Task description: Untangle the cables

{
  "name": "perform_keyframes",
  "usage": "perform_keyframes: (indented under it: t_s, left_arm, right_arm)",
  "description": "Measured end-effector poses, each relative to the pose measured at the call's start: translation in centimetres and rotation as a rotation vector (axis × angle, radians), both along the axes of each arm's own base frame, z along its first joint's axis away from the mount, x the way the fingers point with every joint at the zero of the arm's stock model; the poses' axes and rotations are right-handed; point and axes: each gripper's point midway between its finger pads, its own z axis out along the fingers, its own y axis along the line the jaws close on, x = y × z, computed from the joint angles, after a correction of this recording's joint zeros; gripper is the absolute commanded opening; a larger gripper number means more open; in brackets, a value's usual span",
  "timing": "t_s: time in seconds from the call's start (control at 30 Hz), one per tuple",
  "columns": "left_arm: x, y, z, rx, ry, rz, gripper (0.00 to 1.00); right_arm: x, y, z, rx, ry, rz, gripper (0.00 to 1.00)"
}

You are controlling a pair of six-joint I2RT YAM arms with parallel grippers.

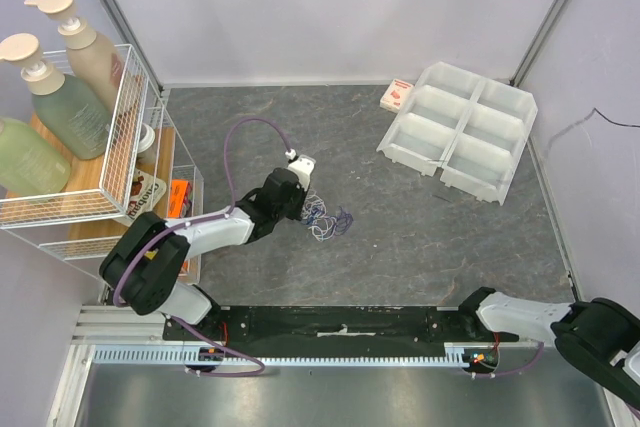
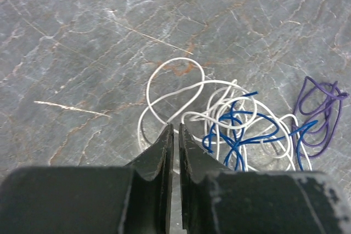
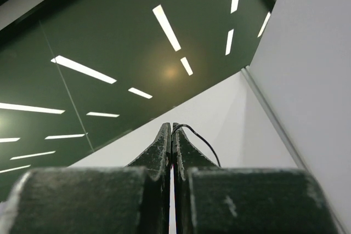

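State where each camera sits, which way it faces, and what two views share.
Top external: above and behind the bases, looking down on the table; shows the left arm reaching the cables, the right arm at the near edge.
Left wrist: low over the table, facing the cables; shows the left gripper, all but shut.
Right wrist: tilted up at ceiling lights and a wall; shows the right gripper, shut.
Shared: top external and left wrist both show the cables.

Cables (image 1: 326,217) lie mid-bench (image 1: 420,242), just right of the left gripper (image 1: 306,201). Compartment tray (image 1: 458,132) sits far right, with a small box (image 1: 397,96) just beside its left corner. Wire rack (image 1: 118,162) stands at the left edge, bottles (image 1: 62,97) on its top shelf.
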Motion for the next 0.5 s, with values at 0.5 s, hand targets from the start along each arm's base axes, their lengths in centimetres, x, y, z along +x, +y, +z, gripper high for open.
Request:
perform_keyframes:
  t_s: [0.5]
  left_arm:
    - [0.3,0.2,3.6,-0.047,-0.025,0.009,0.35]
  right_arm:
    - [8.6,9.0,-5.6,-0.167,0.239,0.192,0.0]
